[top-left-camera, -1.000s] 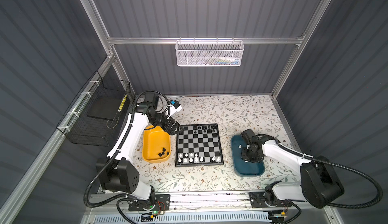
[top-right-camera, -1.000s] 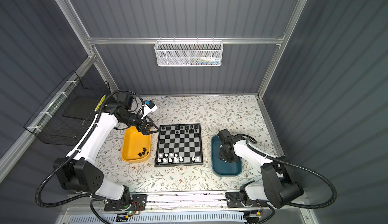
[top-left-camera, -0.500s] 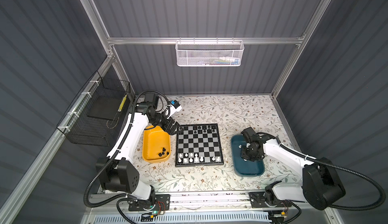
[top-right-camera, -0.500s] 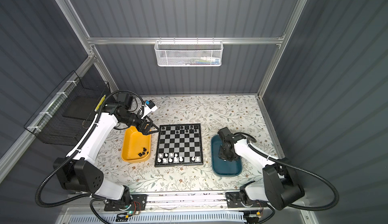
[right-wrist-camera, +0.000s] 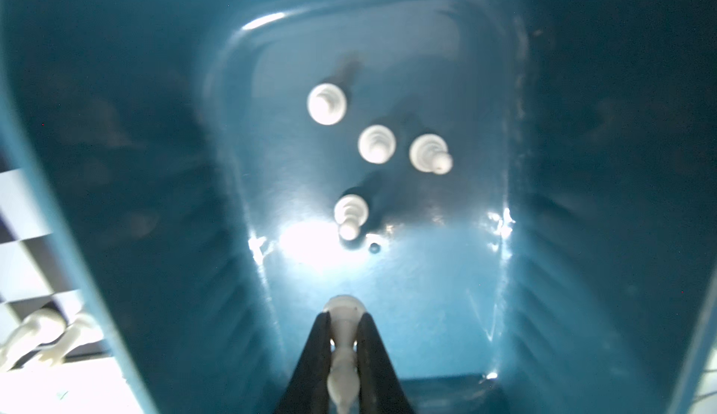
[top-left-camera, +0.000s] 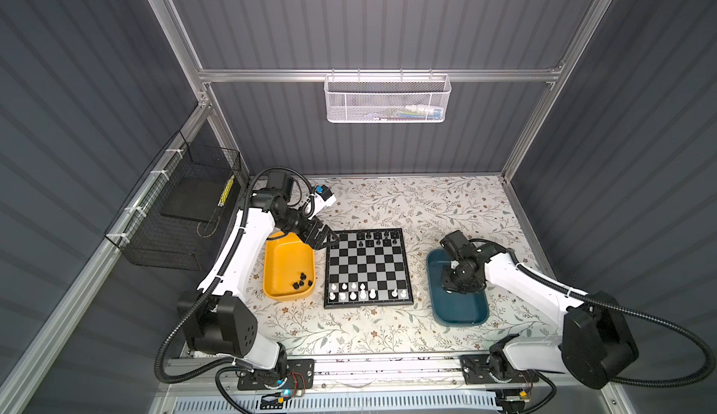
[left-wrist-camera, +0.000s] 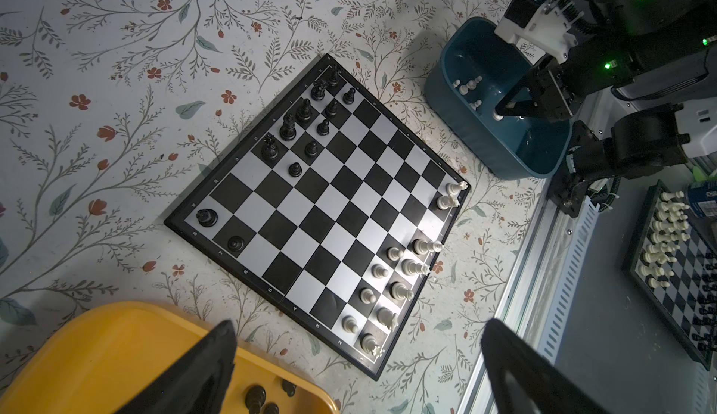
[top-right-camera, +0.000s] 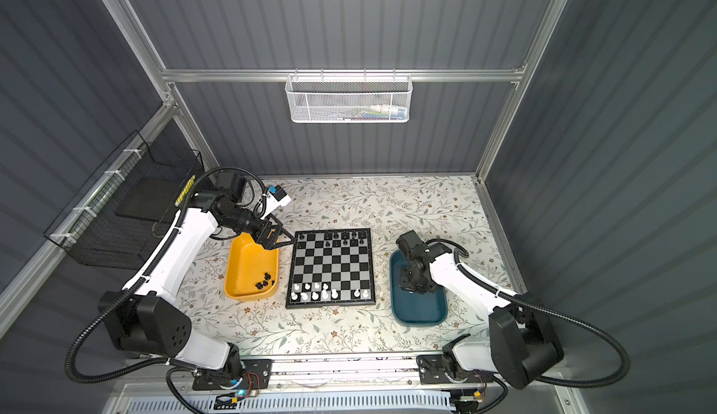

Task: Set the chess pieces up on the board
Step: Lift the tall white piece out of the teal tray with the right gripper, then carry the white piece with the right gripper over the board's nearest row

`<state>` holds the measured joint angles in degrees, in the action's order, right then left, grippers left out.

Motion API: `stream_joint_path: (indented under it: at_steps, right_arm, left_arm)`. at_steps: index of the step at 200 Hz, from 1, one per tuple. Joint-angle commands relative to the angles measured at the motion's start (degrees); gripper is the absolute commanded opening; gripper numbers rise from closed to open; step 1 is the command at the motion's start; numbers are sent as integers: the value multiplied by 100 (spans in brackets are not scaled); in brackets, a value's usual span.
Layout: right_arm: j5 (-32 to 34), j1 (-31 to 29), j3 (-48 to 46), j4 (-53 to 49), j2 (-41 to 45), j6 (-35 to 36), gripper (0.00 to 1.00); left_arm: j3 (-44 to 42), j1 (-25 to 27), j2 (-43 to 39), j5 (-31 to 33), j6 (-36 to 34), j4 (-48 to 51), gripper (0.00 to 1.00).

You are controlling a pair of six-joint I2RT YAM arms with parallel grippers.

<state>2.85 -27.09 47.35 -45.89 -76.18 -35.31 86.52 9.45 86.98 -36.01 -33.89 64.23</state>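
Chess set-up partway done on a flower-patterned desk [top-left-camera: 407, 206]. The board [top-left-camera: 366, 268] lay at the middle of the desk. Black pieces [top-left-camera: 378, 235] were gathered along its far edge and white pieces [top-left-camera: 362, 293] along its near edge, and both sides had empty squares.

A yellow tray [top-left-camera: 283, 260] sat just beside the board's left edge, with a few spare black pieces [top-left-camera: 302, 279] in its near corner. A teal tray [top-left-camera: 461, 311] sat near the board's right edge.

The right gripper [right-wrist-camera: 344, 323] reached down into the teal tray, jaws clenched on the stem of a held white piece [right-wrist-camera: 341, 354]. Whether the piece's base touched the tray floor could not be told. 4 loose white pieces [right-wrist-camera: 376, 144] stood further along the tray floor.

The left gripper [top-left-camera: 328, 239] hung with jaws spread wide and nothing between them, over the far end of the yellow tray and close to the board's far left corner.

Step in hand, as judged: picking a white piece out of the teal tray. The next move would likely call for a straight lift clear of the tray wall, then a carry to an empty square among the white ranks at the board's near edge. The piece would need lowering upright without knocking its close-set neighbours
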Motion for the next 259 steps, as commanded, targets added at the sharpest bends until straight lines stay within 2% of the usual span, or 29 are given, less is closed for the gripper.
stream_joint_path:
  at_steps: [1,126,259]
  right_arm:
    - [126,-119,266,-353,-24,63,15]
    - [379,-1018,1537,-886,-404,-4,16]
    - [310,-2323,2838,-865,-1549,-297,16]
  left_arm:
    - [-21,29,-58,-27,15,38,99]
    - [-58,30,-67,-82,23,13,100]
    - [-213,30,-328,5,14,-44,100]
